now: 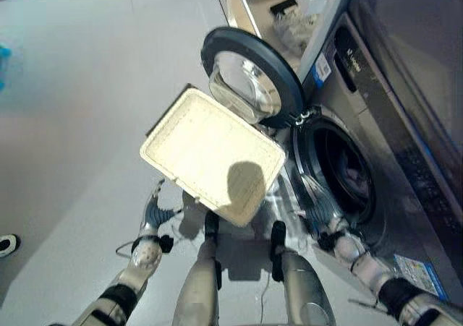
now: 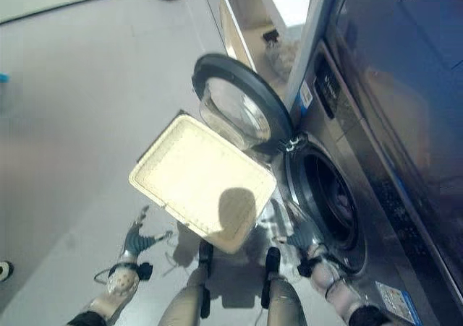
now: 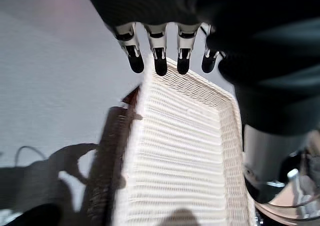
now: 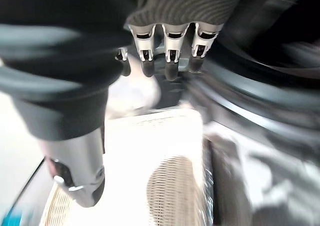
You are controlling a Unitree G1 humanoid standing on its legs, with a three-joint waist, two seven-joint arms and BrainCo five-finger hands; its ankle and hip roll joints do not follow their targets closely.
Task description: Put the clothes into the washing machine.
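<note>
The silver washing machine (image 1: 405, 160) stands on my right with its round door (image 1: 249, 76) swung open to the left. Some pale pinkish cloth (image 1: 356, 180) lies inside the dark drum (image 1: 340, 167). A white woven basket (image 1: 213, 156) sits on the floor in front of the door, and nothing lies in it. My left hand (image 1: 152, 214) hovers by the basket's near left corner with its fingers (image 3: 157, 55) straight and spread, holding nothing. My right hand (image 1: 329, 225) is at the lower rim of the drum opening, its fingers (image 4: 170, 55) straight and empty.
Grey floor (image 1: 87, 123) spreads out to the left. A pale cabinet (image 1: 275, 1) stands beyond the machine. A person's shoe (image 1: 6, 245) shows at the far left edge. The open door stands just beyond the basket's far right edge.
</note>
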